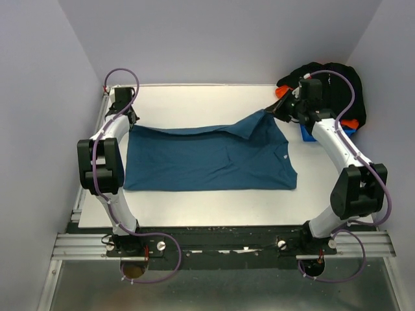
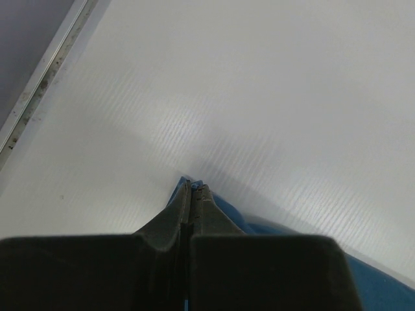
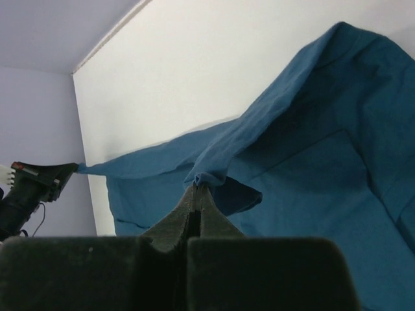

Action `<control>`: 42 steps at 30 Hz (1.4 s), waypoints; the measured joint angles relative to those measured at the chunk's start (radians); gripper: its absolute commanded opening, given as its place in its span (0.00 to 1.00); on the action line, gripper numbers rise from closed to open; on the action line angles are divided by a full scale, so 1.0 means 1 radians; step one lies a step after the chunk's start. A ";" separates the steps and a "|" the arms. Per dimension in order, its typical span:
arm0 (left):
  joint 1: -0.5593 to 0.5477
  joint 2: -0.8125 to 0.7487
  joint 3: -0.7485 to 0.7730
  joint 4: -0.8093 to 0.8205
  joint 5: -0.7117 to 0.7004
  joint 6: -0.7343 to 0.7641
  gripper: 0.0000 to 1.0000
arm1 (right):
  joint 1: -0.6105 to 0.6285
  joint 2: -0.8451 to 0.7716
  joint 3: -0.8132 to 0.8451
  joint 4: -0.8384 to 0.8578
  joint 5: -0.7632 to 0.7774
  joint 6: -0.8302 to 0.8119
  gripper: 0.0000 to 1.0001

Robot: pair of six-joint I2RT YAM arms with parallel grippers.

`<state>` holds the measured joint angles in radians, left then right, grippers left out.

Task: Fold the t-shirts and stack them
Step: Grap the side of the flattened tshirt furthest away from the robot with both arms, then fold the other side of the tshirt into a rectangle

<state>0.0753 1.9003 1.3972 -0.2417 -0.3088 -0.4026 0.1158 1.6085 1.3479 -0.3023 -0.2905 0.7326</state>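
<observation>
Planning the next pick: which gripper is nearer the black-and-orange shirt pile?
Right. The right gripper, pinching the teal shirt, sits beside the pile; the left gripper is across the table.

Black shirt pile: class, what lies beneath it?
Bright orange cloth and a blue bin's corner show beneath the black shirt pile; the rest is covered by cloth and the right arm.

Bright, even light; soft shadows.
</observation>
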 measured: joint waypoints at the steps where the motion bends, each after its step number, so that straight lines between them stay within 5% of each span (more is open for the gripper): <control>1: -0.001 -0.009 -0.009 0.002 -0.006 0.002 0.00 | 0.000 -0.011 -0.010 -0.009 0.000 0.000 0.01; 42: -0.047 -0.198 -0.301 0.064 -0.203 -0.005 0.00 | 0.000 -0.478 -0.553 -0.163 -0.029 -0.037 0.01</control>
<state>0.0284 1.7023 1.0958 -0.1776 -0.5117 -0.4080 0.1158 1.1301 0.7948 -0.4652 -0.3199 0.6956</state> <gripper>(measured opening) 0.025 0.011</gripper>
